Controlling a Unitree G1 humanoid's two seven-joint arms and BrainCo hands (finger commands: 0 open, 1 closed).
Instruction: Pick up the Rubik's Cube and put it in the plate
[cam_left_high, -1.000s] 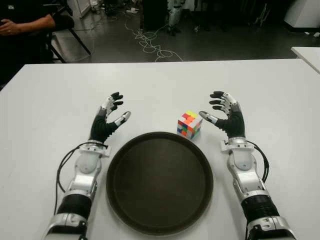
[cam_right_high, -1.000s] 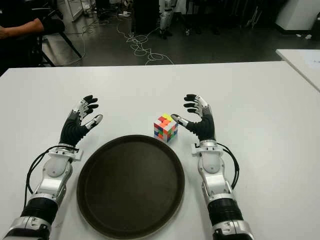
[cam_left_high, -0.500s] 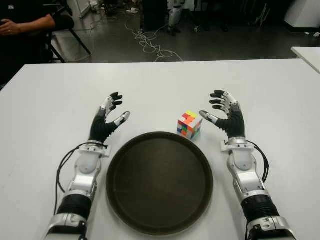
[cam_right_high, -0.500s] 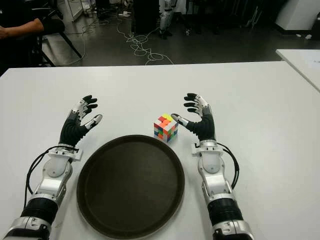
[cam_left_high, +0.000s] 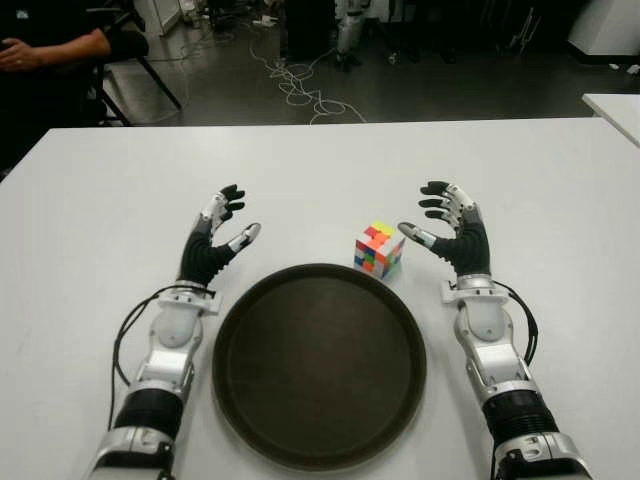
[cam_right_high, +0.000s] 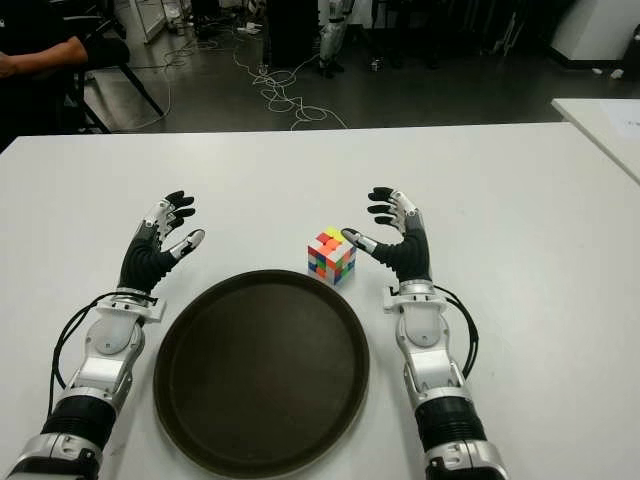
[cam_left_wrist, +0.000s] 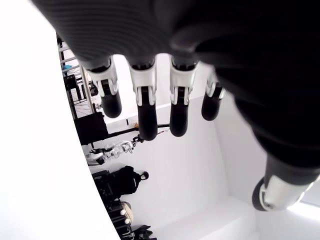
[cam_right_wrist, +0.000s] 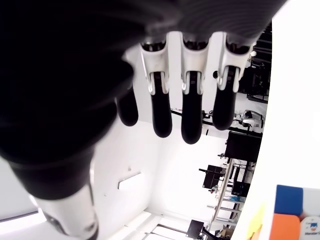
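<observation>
Starting at the left, our black-and-silver left hand (cam_left_high: 212, 240) shows beside the left rim of the plate, with its fingers (cam_left_wrist: 145, 105) spread and relaxed, holding nothing. Next comes the round dark brown plate (cam_left_high: 240, 400), lying flat on the white desk (cam_left_high: 320, 170) between our two forearms. Just beyond its far right rim sits the multicoloured Rubik's Cube (cam_left_high: 378, 249), very close to the rim, though we cannot tell whether the two touch. It rests on the desk, turned so that a corner points toward us; being a cube, it has no long axis to align with.

Furthest right is our black-and-silver right hand (cam_left_high: 452, 232), open too, its fingers (cam_right_wrist: 192, 110) extended and gripping nothing. The thumb tip reaches toward the cube's right side, just beside it, with no gap showing. So the cube lies directly to the left of our right hand, which is clearly the nearer one; we judge the grasp belongs to it.

We count one cube, one plate and two hands.
</observation>
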